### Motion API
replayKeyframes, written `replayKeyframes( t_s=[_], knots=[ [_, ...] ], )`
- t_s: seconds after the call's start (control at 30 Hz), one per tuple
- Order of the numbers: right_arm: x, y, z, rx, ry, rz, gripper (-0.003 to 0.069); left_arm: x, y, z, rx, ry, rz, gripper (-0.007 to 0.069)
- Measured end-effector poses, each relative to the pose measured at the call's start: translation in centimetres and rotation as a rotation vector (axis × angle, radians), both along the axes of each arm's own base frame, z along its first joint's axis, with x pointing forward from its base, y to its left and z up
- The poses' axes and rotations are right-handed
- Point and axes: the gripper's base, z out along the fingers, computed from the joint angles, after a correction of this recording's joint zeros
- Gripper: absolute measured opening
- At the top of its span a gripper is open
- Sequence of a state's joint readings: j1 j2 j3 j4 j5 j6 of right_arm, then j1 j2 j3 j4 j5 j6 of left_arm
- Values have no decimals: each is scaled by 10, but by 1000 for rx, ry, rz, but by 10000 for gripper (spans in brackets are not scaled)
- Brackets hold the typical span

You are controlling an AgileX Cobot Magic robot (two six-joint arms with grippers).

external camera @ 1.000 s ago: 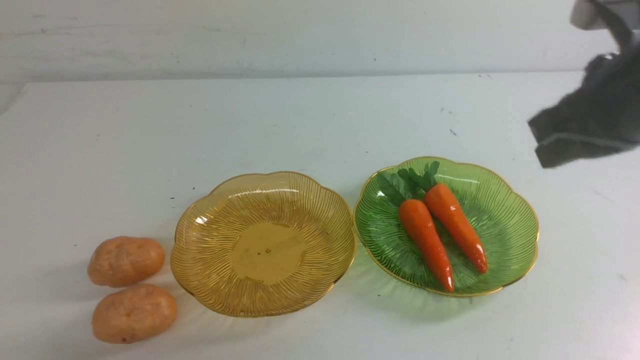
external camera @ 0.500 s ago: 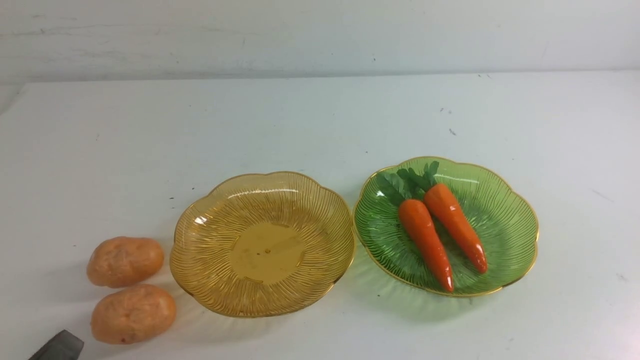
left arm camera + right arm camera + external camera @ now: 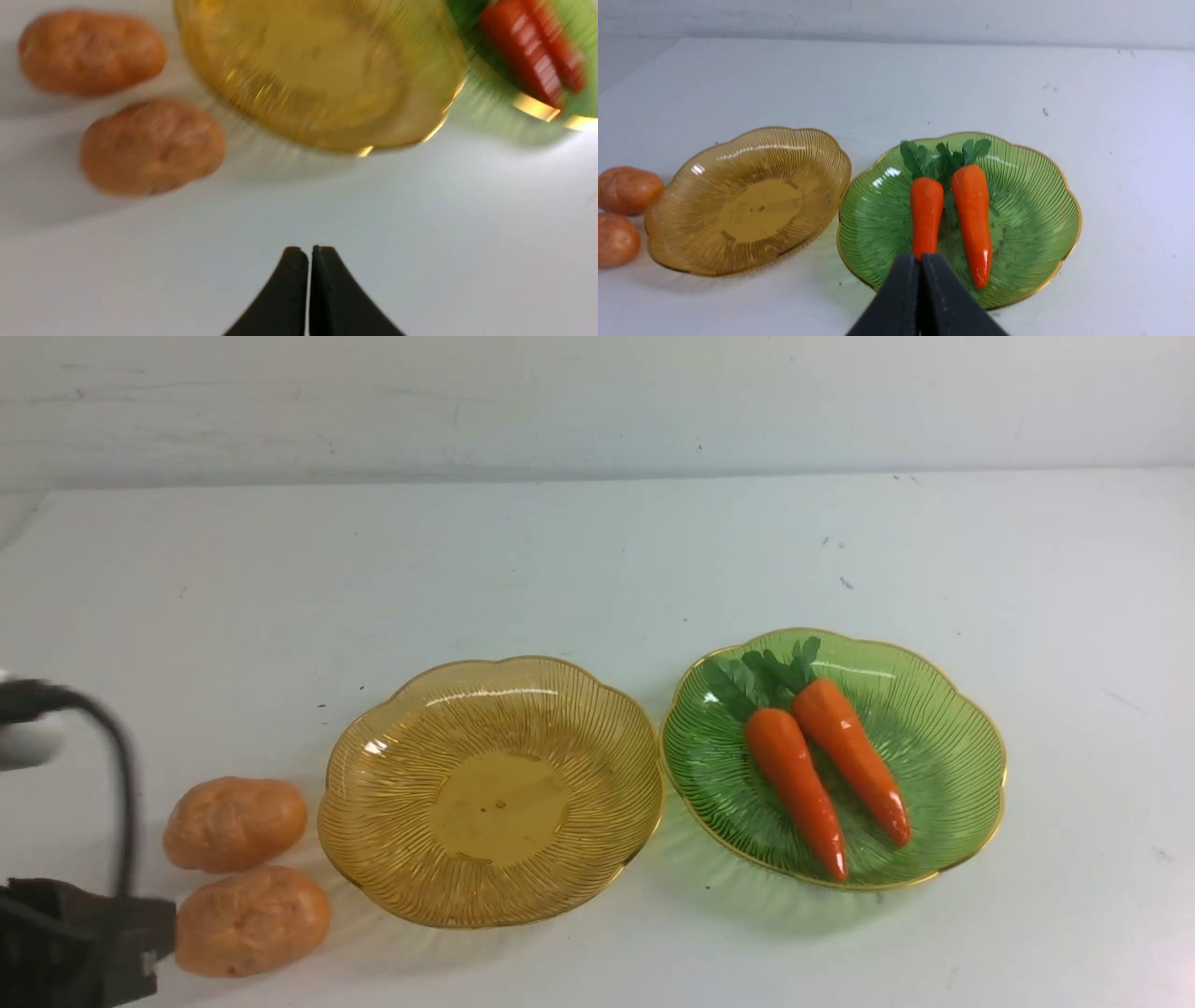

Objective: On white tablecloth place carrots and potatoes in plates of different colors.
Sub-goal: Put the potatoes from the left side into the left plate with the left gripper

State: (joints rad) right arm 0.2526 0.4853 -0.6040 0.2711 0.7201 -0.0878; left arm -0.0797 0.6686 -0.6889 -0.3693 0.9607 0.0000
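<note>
Both carrots (image 3: 794, 784) lie side by side in the green plate (image 3: 943, 747), so that half looks done. The two potatoes (image 3: 250, 919) sit on the white tablecloth (image 3: 560, 569) just beside the amber plate (image 3: 401, 784) — empty, evidently meant for them. The left tool (image 3: 309, 252), jaws pressed together on nothing, hangs near them — it must open first. The right tool (image 3: 920, 259) is likewise closed and empty.

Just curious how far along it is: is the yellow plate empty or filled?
Empty. The yellow plate shows only its bare ribbed bottom; both potatoes lie on the cloth beside it.
</note>
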Motion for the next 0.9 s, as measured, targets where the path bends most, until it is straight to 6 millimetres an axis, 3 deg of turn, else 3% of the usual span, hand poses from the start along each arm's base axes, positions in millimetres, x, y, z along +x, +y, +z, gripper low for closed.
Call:
replayKeyframes(
  t_s=[0.07,0.17,0.37,0.5,0.67,0.9],
  knots=[
    [3,1,-3,-9,33,4,-15,26,5,-6,176,198,-78,-3],
    [3,1,-6,-19,60,9,-15,54,9,-15,306,340,-167,-3],
    [3,1,-7,-36,70,10,-15,95,5,-46,301,459,-200,34],
    [3,1,-7,-42,68,10,-15,113,4,-63,292,474,-181,176],
    [3,1,-7,-43,68,10,-15,135,3,-83,343,424,-262,440],
    [3,1,-7,-43,68,10,-15,152,3,-103,435,354,-422,668]
  ],
)
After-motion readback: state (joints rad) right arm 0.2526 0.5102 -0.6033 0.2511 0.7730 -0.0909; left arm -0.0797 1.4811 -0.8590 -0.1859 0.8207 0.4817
